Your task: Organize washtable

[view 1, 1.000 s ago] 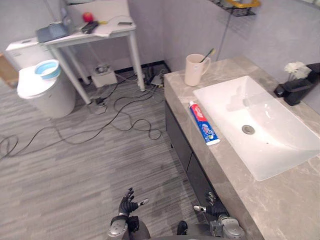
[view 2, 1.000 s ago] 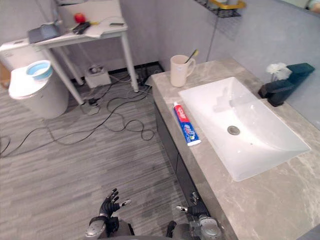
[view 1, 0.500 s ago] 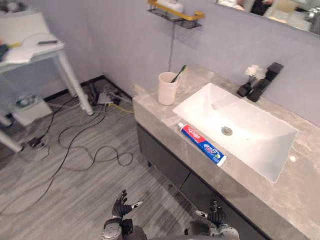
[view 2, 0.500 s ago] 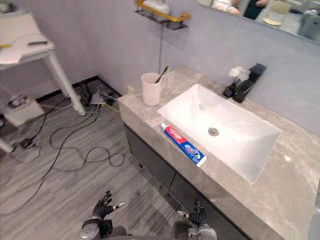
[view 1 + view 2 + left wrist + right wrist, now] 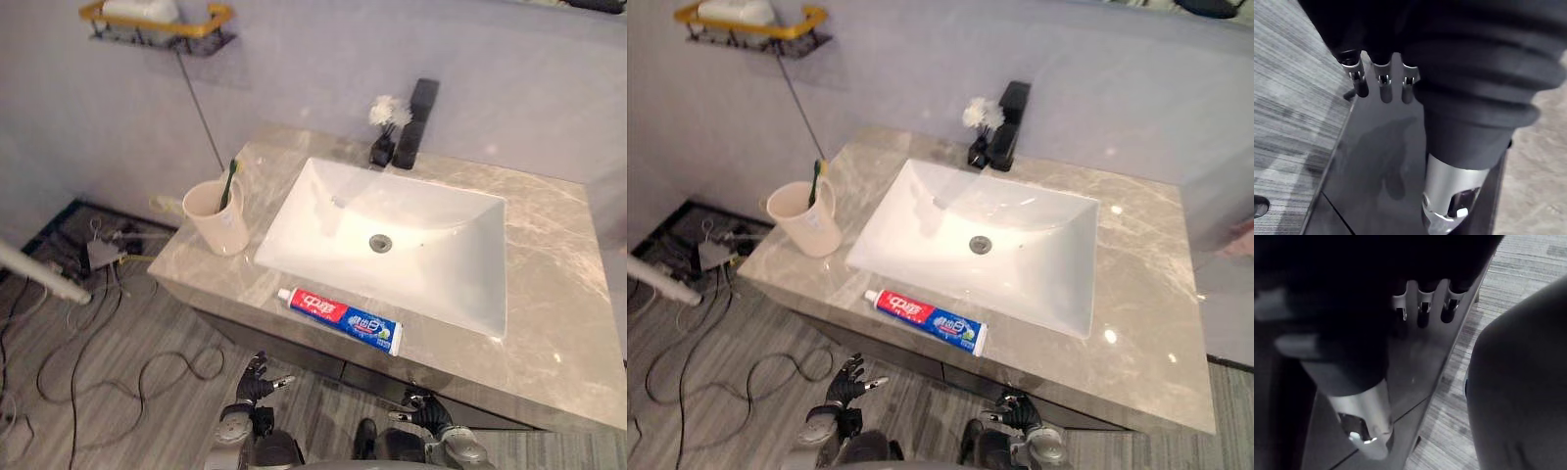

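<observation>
Grey counter, toothpaste lying loose

The toothpaste tube is laid flat between the sink and the front edge. A toothbrush is stood in the cup. The left hand and right hand are held low, fingers spread, empty.

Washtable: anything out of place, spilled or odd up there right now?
The toothpaste tube lies flat and slanted on the counter, along its front edge before the sink. The cup with the toothbrush stands upright at the left end. No spill or damage shows. The left hand and right hand hang open below.
</observation>
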{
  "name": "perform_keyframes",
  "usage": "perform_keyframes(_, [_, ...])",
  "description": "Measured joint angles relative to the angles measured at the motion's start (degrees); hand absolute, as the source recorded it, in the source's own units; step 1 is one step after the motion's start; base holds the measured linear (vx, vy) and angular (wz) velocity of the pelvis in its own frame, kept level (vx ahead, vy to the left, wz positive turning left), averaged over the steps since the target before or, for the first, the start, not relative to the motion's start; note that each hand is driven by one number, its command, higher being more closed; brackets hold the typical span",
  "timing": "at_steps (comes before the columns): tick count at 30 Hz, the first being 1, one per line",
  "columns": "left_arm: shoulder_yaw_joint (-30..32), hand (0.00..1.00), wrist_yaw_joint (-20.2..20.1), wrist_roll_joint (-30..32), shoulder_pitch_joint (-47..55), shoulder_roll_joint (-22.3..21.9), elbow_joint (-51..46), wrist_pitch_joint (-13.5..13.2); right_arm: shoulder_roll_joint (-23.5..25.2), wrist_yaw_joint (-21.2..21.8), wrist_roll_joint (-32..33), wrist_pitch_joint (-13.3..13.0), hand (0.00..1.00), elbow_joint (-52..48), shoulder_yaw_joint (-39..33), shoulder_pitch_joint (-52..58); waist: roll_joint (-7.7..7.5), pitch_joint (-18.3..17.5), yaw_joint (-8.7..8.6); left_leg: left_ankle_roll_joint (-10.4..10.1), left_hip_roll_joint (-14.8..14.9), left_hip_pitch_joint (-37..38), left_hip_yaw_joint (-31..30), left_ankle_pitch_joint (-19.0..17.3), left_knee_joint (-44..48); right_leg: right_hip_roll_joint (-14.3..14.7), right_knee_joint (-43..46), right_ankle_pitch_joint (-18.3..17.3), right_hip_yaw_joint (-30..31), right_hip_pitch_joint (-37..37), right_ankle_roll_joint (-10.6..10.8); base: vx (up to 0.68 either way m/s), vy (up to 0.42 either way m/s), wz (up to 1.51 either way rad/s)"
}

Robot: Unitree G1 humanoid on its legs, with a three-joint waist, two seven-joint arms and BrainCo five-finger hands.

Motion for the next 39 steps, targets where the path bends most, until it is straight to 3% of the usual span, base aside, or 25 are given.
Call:
perform_keyframes(2, [0.04,0.00,0.06,-0.01,1.38,0.11,0.03,-0.03,0.31,-2.11,-0.01,-1.22,0.00,0.02,-1.14,0.16,0.07,-0.10,0.16,-0.60,-1.50,-0.01,-6.34,-0.60,-10.19,0.06,0.33,0.09,2.31,0.23,1.10,0.02,0.216,-0.71])
perform_keyframes(3, [-0.02,0.00,0.06,-0.02,2.97,-0.21,0.07,-0.01,-0.23,-3.07,-0.10,-2.45,0.00,-0.12,-1.22,0.56,1.59,-1.04,0.14,-2.58,-1.75,1.16,-12.94,0.89,-21.13,1.49,1.17,0.00,4.64,-0.69,2.25,0.01,0.305,-1.18])
perform_keyframes(4, [-0.08,0.00,0.11,-0.03,3.98,0.31,1.13,0.19,0.22,-3.26,-0.23,-2.91,0.00,0.95,-1.14,0.54,1.19,-2.02,0.25,-3.79,-2.94,2.42,-12.34,0.06,-23.86,1.52,0.90,0.34,8.78,-1.10,4.00,0.02,0.287,-0.94])
perform_keyframes(7, [0.16,0.00,0.20,-0.02,4.00,0.98,1.32,0.09,0.70,-3.36,-0.60,-3.16,0.00,0.03,-1.44,2.05,-1.37,-3.76,0.24,-3.01,-5.53,4.55,-9.71,-0.08,-27.49,-0.52,-2.00,2.20,11.94,-0.90,5.19,0.08,0.175,-0.53])
perform_keyframes(12, [1.18,0.00,0.44,-0.07,5.40,1.27,1.90,0.72,1.65,-4.11,-0.80,-3.26,0.00,-0.19,-2.43,3.17,-1.74,-5.04,0.09,-1.06,-7.55,8.75,-5.79,1.10,-32.09,-2.16,-4.81,3.58,15.09,0.89,7.03,0.14,0.134,-0.36])
perform_keyframes(18, [2.86,0.00,0.44,-0.47,5.57,1.22,3.65,2.22,0.35,-4.31,-0.88,-2.81,0.00,0.54,-4.92,4.33,-0.36,-5.42,0.10,-0.08,-8.42,12.21,-6.05,1.77,-33.42,-2.47,-5.45,3.77,14.68,3.49,7.16,0.11,0.046,-0.01])
perform_keyframes(26, [2.73,0.00,0.38,-0.23,5.71,1.06,4.37,0.64,-0.24,-4.25,-1.81,-3.39,0.00,4.09,-5.31,3.06,-0.64,-5.61,0.24,0.15,-8.50,14.08,-5.79,3.45,-36.54,-2.83,-6.55,4.05,14.67,4.83,7.64,-0.06,-0.019,-0.01])
perform_keyframes(27, [4.61,0.00,1.46,-0.56,4.84,-0.21,6.85,-0.07,-0.52,-4.35,-1.81,-3.72,0.00,9.08,-6.15,3.61,-1.05,-7.22,1.61,-0.69,-7.60,14.93,-5.69,4.04,-38.36,-1.82,-8.24,5.12,14.73,5.63,7.38,-0.04,-0.012,-0.01])
perform_keyframes(33, [4.58,0.00,1.46,-0.55,4.83,-0.19,6.87,-0.08,-0.54,-4.35,-1.72,-3.74,0.00,9.18,-6.16,3.60,-1.09,-7.20,1.60,-0.68,-7.62,14.91,-5.70,4.05,-38.46,-1.83,-8.34,5.12,14.70,5.60,7.38,0.00,0.000,0.00])
perform_keyframes(39, [2.72,0.00,1.63,-0.47,2.34,1.00,11.40,-0.22,-1.13,-4.42,3.05,-4.52,0.00,14.14,-6.27,2.36,-1.30,-7.70,1.55,-1.09,-7.99,14.81,-5.68,6.06,-42.77,-2.05,-11.78,6.20,13.97,4.84,7.42,0.01,-0.007,0.03])
